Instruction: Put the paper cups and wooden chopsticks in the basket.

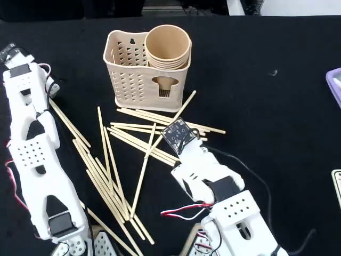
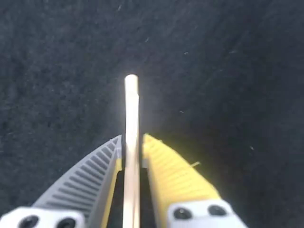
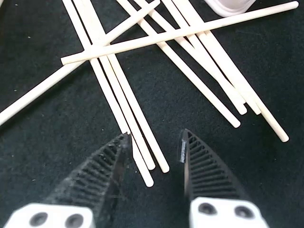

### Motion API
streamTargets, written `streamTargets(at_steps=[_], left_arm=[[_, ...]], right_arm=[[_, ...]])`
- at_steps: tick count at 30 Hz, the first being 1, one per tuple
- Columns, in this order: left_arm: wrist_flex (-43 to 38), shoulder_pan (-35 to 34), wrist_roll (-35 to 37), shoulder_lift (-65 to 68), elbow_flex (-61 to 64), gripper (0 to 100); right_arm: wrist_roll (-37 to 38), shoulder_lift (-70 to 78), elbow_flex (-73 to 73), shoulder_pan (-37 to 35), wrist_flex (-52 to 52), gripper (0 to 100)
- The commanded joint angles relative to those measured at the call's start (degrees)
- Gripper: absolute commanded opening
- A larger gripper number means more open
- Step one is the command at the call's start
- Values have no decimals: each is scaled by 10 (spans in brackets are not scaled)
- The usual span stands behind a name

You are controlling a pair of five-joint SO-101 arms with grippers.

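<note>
Chopstick (image 2: 131, 107) sits pinched in your left gripper (image 2: 131, 141); your right gripper (image 3: 153, 140) hangs spread over the loose chopsticks (image 3: 180, 33), basket (image 1: 128, 80) at its eleven o'clock.

Bright, even light from above (shadows soft, faint).

Paper cups (image 1: 168, 47) fill the right half of the basket (image 1: 128, 80); its left half stands open. Scattered chopsticks (image 1: 143, 170) crowd the counter (image 1: 266, 106) in front.

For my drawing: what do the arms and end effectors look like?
The left arm and right arm are white with black motors, red wires. The left end effector has grey and yellow ribbed fingers; the right end effector has black ones.
</note>
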Motion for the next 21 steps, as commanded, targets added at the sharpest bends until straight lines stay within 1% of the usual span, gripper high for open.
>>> streamTargets(at_steps=[1, 6, 9, 11, 21], left_arm=[[57, -22, 0, 23, -115, 134], [181, -29, -3, 55, -250, 139], [251, -17, -6, 66, -323, 139], [278, -5, -26, 78, -348, 139], [280, 11, -32, 196, -350, 139]], right_arm=[[2, -13, -11, -7, 4, 172], [2, -13, -11, -7, 4, 172], [2, -13, -11, -7, 4, 172], [2, -13, -11, -7, 4, 172], [2, -13, -10, -7, 4, 172]])
